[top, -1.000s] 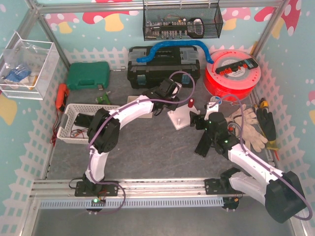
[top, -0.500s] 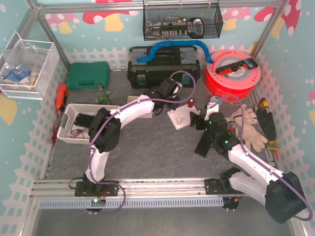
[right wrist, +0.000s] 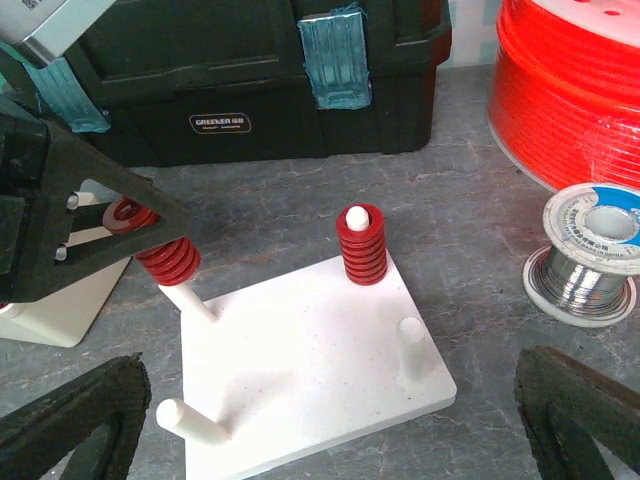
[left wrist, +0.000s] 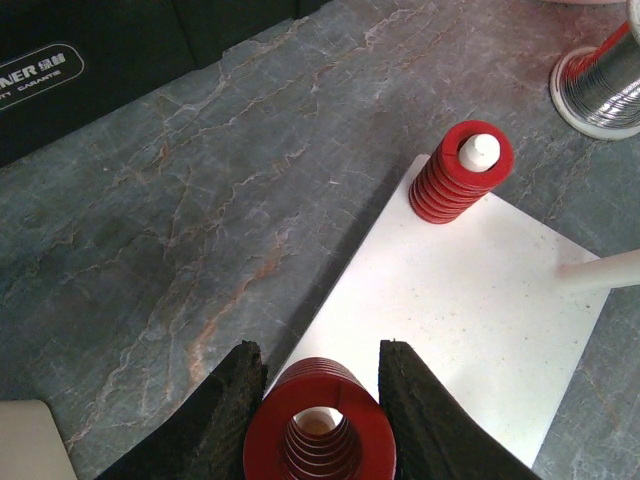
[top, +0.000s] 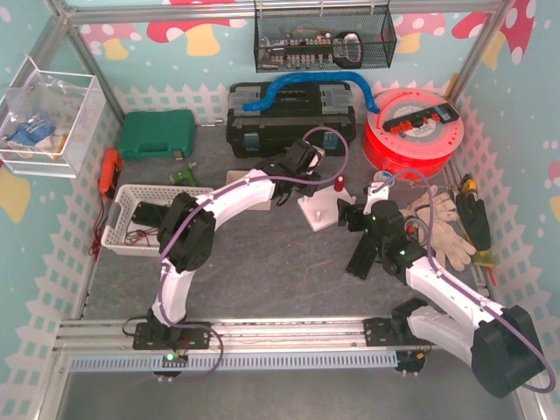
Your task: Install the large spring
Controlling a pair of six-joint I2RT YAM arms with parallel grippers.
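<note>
A: We log spring (left wrist: 318,385) as red, smooth, slight sheen. And plate (left wrist: 470,290)?
B: White, matt, finely speckled; plastic, we think. Then table (left wrist: 180,200): grey, stone-veined, matt.
A: We call pads (left wrist: 228,405) black, rough, grainy; wire spool (right wrist: 585,268) shiny metal.
B: We mark toolbox (right wrist: 250,70) black plastic, semi-gloss.

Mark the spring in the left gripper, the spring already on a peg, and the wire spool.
held spring (right wrist: 168,262), right wrist view, on its lower coils.
seated spring (right wrist: 362,252), right wrist view, mid coils.
wire spool (right wrist: 572,285), right wrist view, wound wire.
</note>
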